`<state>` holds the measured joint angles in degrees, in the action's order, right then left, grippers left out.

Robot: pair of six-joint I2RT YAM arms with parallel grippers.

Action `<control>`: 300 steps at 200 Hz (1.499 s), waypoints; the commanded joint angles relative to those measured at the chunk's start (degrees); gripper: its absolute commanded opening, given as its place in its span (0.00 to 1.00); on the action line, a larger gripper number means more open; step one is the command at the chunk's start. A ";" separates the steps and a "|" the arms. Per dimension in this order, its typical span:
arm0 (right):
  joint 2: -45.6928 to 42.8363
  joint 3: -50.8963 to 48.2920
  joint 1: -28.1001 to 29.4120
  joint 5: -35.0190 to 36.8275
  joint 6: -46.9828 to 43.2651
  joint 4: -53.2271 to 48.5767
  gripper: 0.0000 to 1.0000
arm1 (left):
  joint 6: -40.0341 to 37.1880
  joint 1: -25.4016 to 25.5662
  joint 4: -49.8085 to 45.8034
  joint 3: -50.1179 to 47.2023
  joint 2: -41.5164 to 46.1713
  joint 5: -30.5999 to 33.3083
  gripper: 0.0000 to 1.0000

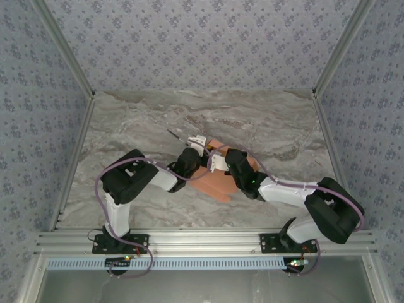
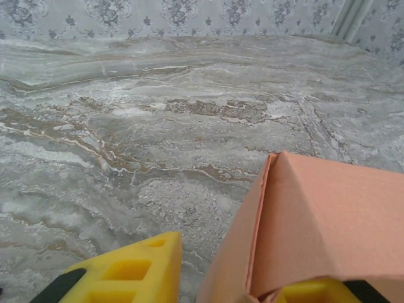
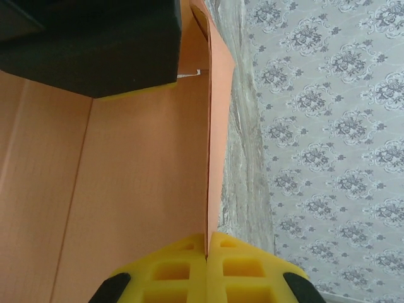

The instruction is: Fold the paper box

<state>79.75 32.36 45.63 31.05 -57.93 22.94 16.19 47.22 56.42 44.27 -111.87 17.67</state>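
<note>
Risk: paper box flap creasing off-line. R claw pinched shut on 12 o'clock edge; L claw part-open astride 9 o'clock wall; uneven pull cld tear.

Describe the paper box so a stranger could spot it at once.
On the grey marble table, look where the left arm and right arm meet. The paper box lies there: thin salmon-orange cardboard, partly folded, the one orange thing against grey stone.
</note>
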 commanded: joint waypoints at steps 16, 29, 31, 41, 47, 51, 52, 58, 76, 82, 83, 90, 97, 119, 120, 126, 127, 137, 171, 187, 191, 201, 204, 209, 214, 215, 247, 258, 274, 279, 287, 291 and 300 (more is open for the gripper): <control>-1.42 -1.00 0.58 -2.73 1.81 -6.59 0.00 | 5.36 -2.69 -7.18 3.51 -1.13 19.33 0.24; -1.61 -1.05 0.60 -3.01 2.12 -6.77 0.00 | 6.92 -2.70 -9.11 4.72 -1.65 20.30 0.23; -1.65 -1.07 0.60 -3.08 2.12 -6.81 0.00 | 7.15 -2.72 -9.31 4.82 -1.78 20.38 0.23; -1.72 -1.14 0.60 -3.25 2.32 -6.85 0.00 | 8.19 -2.59 -10.03 5.36 -2.17 20.28 0.23; -1.70 -1.15 0.60 -3.21 2.35 -6.85 0.00 | 8.47 -2.62 -10.10 5.54 -2.42 19.84 0.23; -1.70 -1.16 0.50 -3.19 2.50 -6.85 0.00 | 8.55 -2.61 -9.98 5.56 -2.45 19.43 0.23; -1.70 -1.16 0.51 -3.19 2.53 -6.85 0.00 | 8.58 -2.64 -9.91 5.56 -2.50 19.34 0.23; -1.78 -1.12 0.44 -3.20 2.58 -6.85 0.00 | 8.45 -2.59 -8.88 5.16 -2.56 18.01 0.23; -2.14 -0.96 0.04 -3.36 3.14 -6.94 0.00 | 5.81 -2.86 -3.25 3.50 -2.89 11.32 0.26; -2.22 -0.83 -0.17 -3.28 3.31 -7.01 0.00 | 5.21 -3.24 -2.47 3.38 -2.91 8.19 0.28; -2.22 -0.82 -0.18 -3.28 3.33 -7.06 0.00 | 5.15 -3.30 -2.38 3.37 -2.87 7.74 0.28; -2.31 -0.77 -0.46 -3.19 3.47 -7.16 0.00 | 4.64 -3.65 -1.90 3.12 -2.78 4.61 0.30; -2.39 -0.55 -0.66 -3.10 3.53 -7.38 0.00 | 4.02 -3.88 -1.10 2.58 -2.60 2.09 0.33; -2.71 -0.20 -1.18 -3.29 4.13 -8.15 0.00 | 1.44 -4.71 0.42 0.51 -1.24 -5.10 0.40; -2.69 -0.24 -1.21 -3.33 4.13 -8.21 0.00 | 1.37 -4.79 0.48 0.40 -1.15 -5.41 0.40; -2.78 -0.19 -1.37 -3.44 4.32 -8.34 0.00 | 0.40 -5.00 0.53 -0.14 -0.66 -7.17 0.42; -2.81 -0.19 -1.39 -3.49 4.36 -8.35 0.00 | 0.28 -5.06 0.53 -0.23 -0.55 -7.54 0.42; -2.67 -0.12 -1.47 -3.70 4.57 -8.52 0.00 | -1.18 -5.30 0.53 -1.10 0.30 -9.78 0.46; -2.05 0.25 -1.59 -3.78 4.67 -8.83 0.00 | -4.55 -5.99 -0.18 -2.87 2.26 -15.43 0.57; -2.09 0.42 -1.58 -3.77 4.67 -8.94 0.00 | -5.32 -6.16 -0.17 -3.49 2.63 -17.06 0.60; -2.13 0.49 -1.55 -3.76 4.67 -9.03 0.00 | -5.50 -6.10 -0.24 -3.53 2.63 -17.27 0.60; -2.11 0.51 -1.60 -3.71 4.67 -9.05 0.00 | -5.88 -6.18 -0.60 -3.52 2.78 -17.73 0.61; -2.12 0.51 -1.64 -3.71 4.67 -9.13 0.00 | -6.02 -6.17 -0.73 -3.56 2.80 -17.83 0.61; -2.14 0.51 -1.62 -3.71 4.66 -9.14 0.00 | -6.20 -6.15 -0.86 -3.50 2.81 -18.00 0.62; -2.14 0.51 -1.68 -3.71 4.67 -9.21 0.00 | -6.37 -6.19 -0.96 -3.56 2.74 -18.09 0.62; -2.14 0.51 -1.63 -3.71 4.63 -9.18 0.00 | -6.40 -6.14 -1.01 -3.57 2.73 -18.06 0.62; -2.17 0.51 -1.68 -3.71 4.71 -9.32 0.00 | -7.03 -6.10 -1.31 -3.87 2.45 -18.30 0.63; -2.14 0.52 -1.74 -3.76 4.77 -9.31 0.00 | -7.17 -6.13 -1.34 -3.94 2.36 -18.21 0.60; -2.05 0.60 -1.69 -3.91 4.85 -9.32 0.00 | -7.31 -6.10 -1.56 -3.86 2.19 -17.96 0.54; -2.05 0.62 -1.70 -3.90 4.83 -9.32 0.00 | -7.39 -6.17 -1.73 -3.70 2.10 -17.78 0.52; -2.05 0.64 -1.76 -3.89 4.85 -9.31 0.00 | -7.43 -6.13 -2.01 -3.58 2.01 -17.47 0.50; -2.05 0.67 -1.77 -3.89 4.85 -9.39 0.00 | -7.48 -6.13 -2.02 -3.57 2.01 -17.22 0.48; -2.09 0.71 -1.69 -3.99 4.88 -9.40 0.00 | -7.32 -6.12 -2.02 -3.42 1.85 -16.44 0.46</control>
<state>77.97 32.77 44.23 27.77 -54.59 18.68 9.52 41.58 55.24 40.77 -110.87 -0.43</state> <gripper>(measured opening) 0.051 0.486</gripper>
